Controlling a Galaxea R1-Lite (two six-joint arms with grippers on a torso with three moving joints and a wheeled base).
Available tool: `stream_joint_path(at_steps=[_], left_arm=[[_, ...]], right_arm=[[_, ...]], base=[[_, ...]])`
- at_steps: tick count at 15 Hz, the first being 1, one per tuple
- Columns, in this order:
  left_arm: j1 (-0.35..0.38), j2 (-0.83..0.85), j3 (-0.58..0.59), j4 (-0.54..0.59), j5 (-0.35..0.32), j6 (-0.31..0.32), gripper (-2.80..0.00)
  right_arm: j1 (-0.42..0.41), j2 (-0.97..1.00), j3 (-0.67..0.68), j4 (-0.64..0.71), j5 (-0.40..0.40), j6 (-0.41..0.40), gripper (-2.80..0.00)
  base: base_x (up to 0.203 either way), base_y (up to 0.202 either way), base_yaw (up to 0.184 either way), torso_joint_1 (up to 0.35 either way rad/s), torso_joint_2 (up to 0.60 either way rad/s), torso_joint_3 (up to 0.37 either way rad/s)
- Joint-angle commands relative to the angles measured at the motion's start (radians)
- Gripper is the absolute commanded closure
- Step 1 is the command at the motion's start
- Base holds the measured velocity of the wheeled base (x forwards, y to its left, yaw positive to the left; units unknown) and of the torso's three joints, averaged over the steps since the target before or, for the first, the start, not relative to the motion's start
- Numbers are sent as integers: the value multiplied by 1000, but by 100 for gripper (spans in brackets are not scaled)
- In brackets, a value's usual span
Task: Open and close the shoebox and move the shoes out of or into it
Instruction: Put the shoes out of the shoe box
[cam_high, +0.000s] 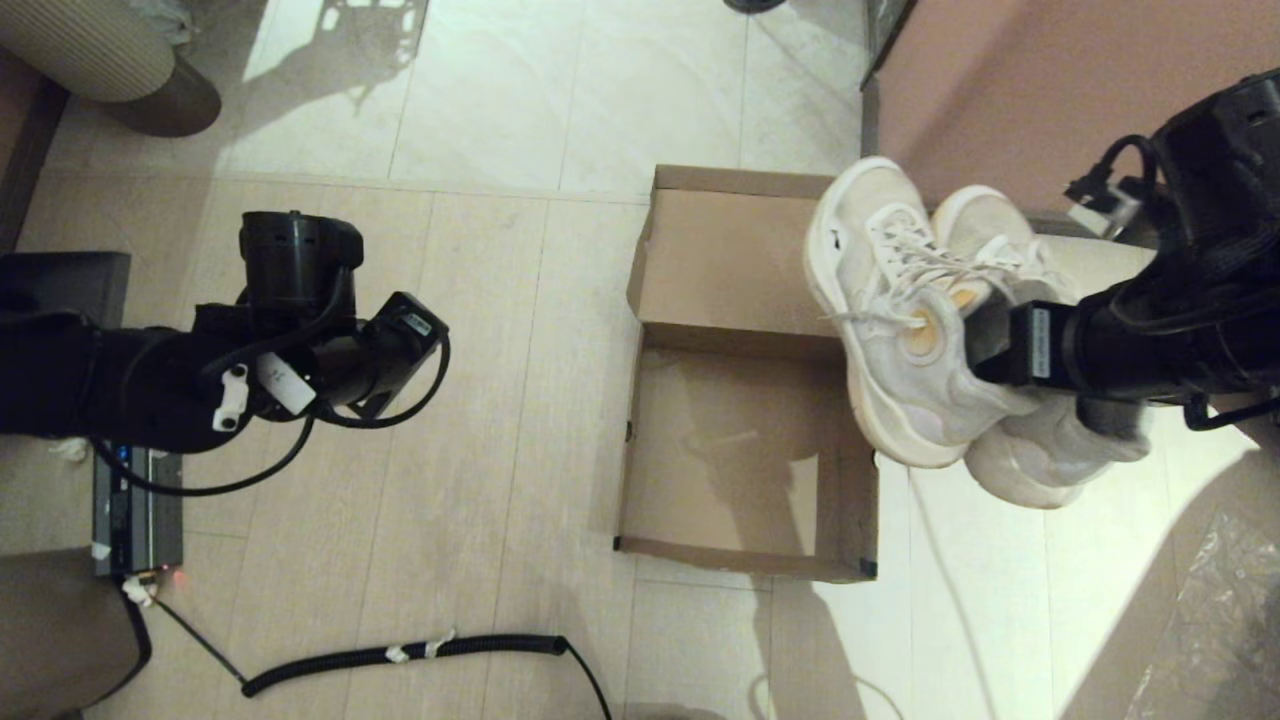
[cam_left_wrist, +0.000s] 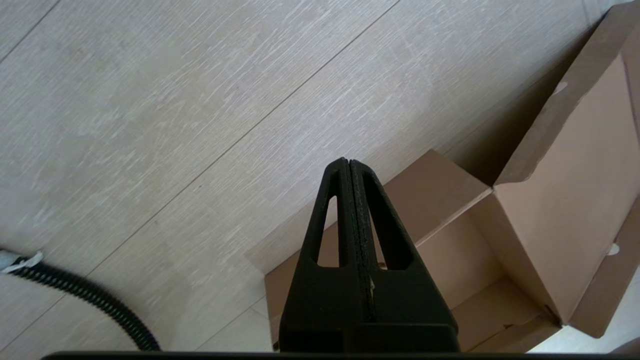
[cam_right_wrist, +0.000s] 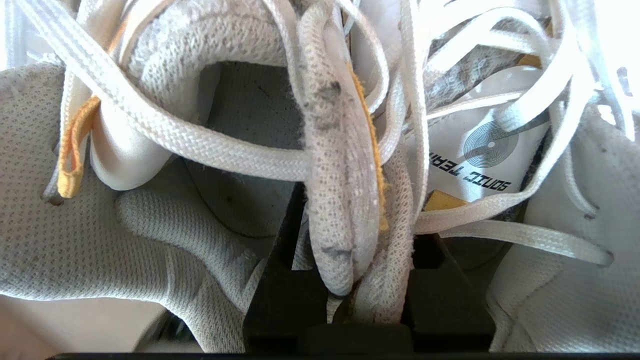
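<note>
Mostly hidden right pincer (cam_right_wrist: 357, 295) (clamping shoes (cam_high: 920, 320)), shoebox (cam_high: 740, 450) open

A coiled black cable (cam_high: 420, 655) lies on the pale floor (cam_high: 480, 100); pinkish cabinet (cam_high: 1030, 80), perhaps.

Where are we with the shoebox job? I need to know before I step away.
Done: the shoebox lies open on the floor, lid flap back, and empty. In hand: the right gripper is shut on the shoes, pinching both inner collars together, the pair held beside the box's right wall. The left gripper hovers shut, left of the box. Left: setting the shoes down and closing the lid.
</note>
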Motion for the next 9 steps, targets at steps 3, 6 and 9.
stream_joint_path(at_steps=[3, 6, 9], left_arm=[[0, -27, 22, -2, 1, -2, 0], [0, -42, 37, -1, -1, -3, 0], [0, -37, 37, -2, -3, 2, 0]], right_arm=[[-271, -26, 13, 4, -8, -6, 0], [-429, 32, 44, 1, -11, -10, 0], [-566, 152, 57, -26, -44, 18, 0]], base=[[0, 0, 0, 0, 0, 0], [0, 0, 0, 0, 0, 0], [0, 0, 0, 0, 0, 0]])
